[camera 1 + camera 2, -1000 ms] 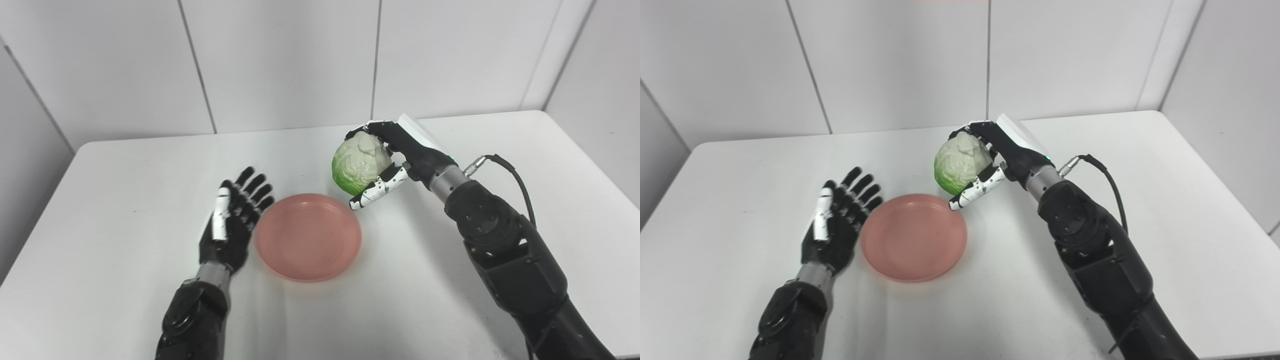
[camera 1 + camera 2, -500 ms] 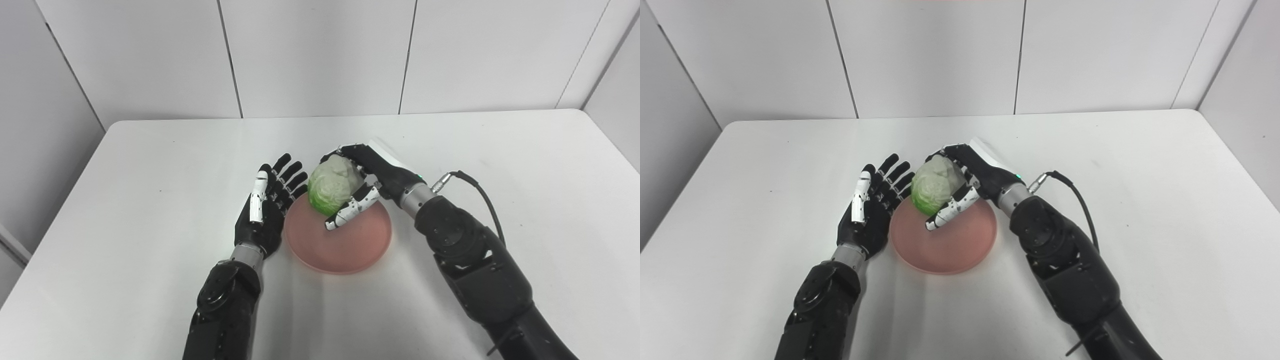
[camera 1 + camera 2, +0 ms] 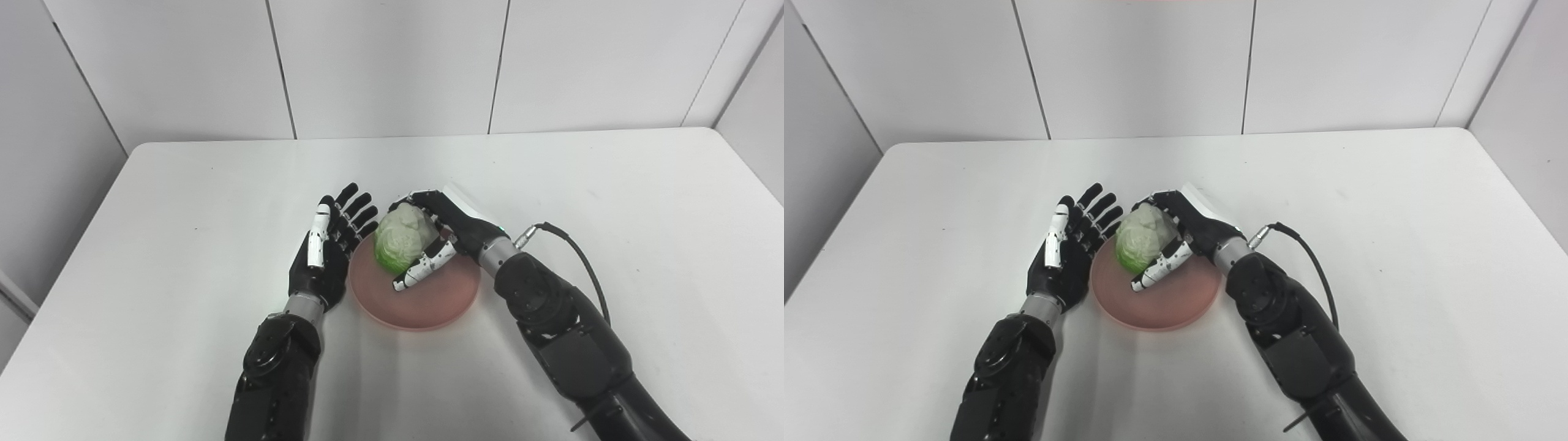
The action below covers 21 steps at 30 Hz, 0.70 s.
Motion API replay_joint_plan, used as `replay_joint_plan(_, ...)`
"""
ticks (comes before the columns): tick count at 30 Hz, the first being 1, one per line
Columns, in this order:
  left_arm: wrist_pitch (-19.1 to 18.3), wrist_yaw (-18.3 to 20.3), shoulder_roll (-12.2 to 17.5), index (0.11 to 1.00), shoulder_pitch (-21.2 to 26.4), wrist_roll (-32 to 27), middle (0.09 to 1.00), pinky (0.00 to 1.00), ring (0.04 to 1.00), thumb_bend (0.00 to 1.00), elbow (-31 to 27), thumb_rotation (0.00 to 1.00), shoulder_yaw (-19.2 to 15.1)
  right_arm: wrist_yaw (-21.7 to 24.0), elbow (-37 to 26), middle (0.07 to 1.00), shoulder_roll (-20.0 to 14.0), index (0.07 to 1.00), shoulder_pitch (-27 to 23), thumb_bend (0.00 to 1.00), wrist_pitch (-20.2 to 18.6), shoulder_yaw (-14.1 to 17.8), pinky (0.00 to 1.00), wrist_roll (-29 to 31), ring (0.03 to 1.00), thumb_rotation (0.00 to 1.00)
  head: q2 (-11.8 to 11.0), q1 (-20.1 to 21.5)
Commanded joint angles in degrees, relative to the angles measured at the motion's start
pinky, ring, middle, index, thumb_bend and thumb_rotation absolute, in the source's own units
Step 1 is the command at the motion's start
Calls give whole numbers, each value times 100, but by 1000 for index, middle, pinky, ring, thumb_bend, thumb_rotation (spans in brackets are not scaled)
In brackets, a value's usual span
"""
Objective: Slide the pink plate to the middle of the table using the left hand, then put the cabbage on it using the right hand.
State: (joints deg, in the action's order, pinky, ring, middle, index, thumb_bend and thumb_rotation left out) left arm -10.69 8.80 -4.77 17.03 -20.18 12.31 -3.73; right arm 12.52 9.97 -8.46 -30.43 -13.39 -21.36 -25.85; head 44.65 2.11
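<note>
A: Starting with the left eye view: the cabbage (image 3: 402, 246) sits in the right hand (image 3: 450, 236) over the far left part of the plate (image 3: 429, 300), pale crinkled end up and away, green end down toward the plate, long axis tilted a little to the right.

B: Is it resting on the plate?

A: Cannot tell; its green end is at the plate's surface or just above. The fingers wrap over its top and the speckled thumb crosses under its near side, so the hand is closed on it. The right arm comes in low from the lower right, a cable looping off its wrist.

B: And the left hand?

A: The left hand (image 3: 324, 260) stands on edge just beside the plate's left rim, palm toward the plate, fingers spread and straight, holding nothing.

B: Right eye view?

A: Same layout: cabbage (image 3: 1139, 239) over the plate (image 3: 1176, 303), near the middle of the table (image 3: 1396, 233). The left hand's fingertips are close beside the cabbage, and I cannot tell if they touch
</note>
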Motion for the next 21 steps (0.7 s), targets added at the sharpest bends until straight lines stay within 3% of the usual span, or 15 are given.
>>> replay_joint_plan(1, -394, -53, 35, 881, -147, 23, 890, 886, 887, 360, 161, 1000, 31, -166, -82, 447, -50, 507, -92, 529, 341, 64, 380, -29, 423, 0, 15, 2)
replay_joint_plan(6, -369, -60, 32, 887, -135, 46, 893, 889, 889, 361, 198, 1000, 26, -157, -172, 444, -128, 509, 36, 529, 485, 95, 441, -12, 428, 0, 20, 23)
replay_joint_plan(12, -388, -60, 21, 893, -141, 35, 898, 893, 893, 360, 156, 1000, 26, -169, -217, 459, -217, 506, 153, 529, 813, 84, 390, 16, 433, 0, 34, 24)
replay_joint_plan(19, -395, -49, 33, 896, -136, 31, 899, 889, 894, 362, 155, 1000, 24, -14, -400, 484, -360, 502, 282, 530, 1169, 37, 518, 84, 557, 0, 42, 36)
replay_joint_plan(20, -388, -53, 36, 895, -138, 42, 899, 890, 893, 361, 154, 1000, 27, 7, -433, 568, -388, 498, 284, 526, 1201, 9, 560, 46, 594, 65, 42, 39)
replay_joint_plan(21, -389, -65, 35, 890, -141, 51, 892, 878, 885, 362, 148, 1000, 27, 28, -461, 677, -412, 675, 284, 783, 1230, -14, 630, 16, 665, 106, 42, 42)
